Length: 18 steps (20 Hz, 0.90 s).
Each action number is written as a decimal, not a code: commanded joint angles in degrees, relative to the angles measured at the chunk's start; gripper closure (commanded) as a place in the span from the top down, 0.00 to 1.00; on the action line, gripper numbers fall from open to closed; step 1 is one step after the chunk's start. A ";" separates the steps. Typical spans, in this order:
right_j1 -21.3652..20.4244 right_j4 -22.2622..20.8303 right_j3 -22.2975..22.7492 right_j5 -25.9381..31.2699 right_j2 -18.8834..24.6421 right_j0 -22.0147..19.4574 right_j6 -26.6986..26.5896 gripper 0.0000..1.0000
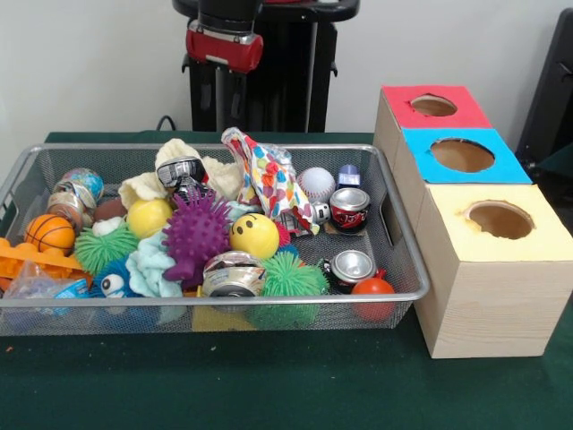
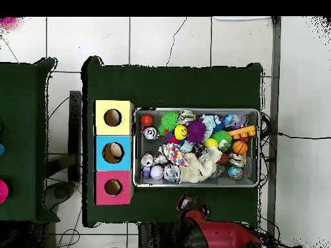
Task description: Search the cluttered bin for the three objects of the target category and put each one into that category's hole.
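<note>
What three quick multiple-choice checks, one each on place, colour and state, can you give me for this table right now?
1. Which pale wooden box stands nearest the robot's pedestal? A yellow-topped; B blue-topped; C red-topped.
2. What colour is the big spiky rubber ball in the middle of the bin? A purple; B white; C black.
3. The large silver wire-mesh bin is: A empty; B tipped over; C upright and full of clutter.
Key: 1 C, the red-topped box is farthest back in the front view, beside the pedestal. 2 A, its spikes are purple. 3 C, clutter fills it to the rim.
</note>
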 commanded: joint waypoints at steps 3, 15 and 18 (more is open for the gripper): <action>-2.01 -7.52 -6.81 1.41 3.10 -3.33 -3.22 1.00; 12.30 -12.59 -10.52 -11.05 -8.02 -4.26 1.44 1.00; 16.34 -10.94 -11.20 -14.69 -12.34 -2.23 1.34 1.00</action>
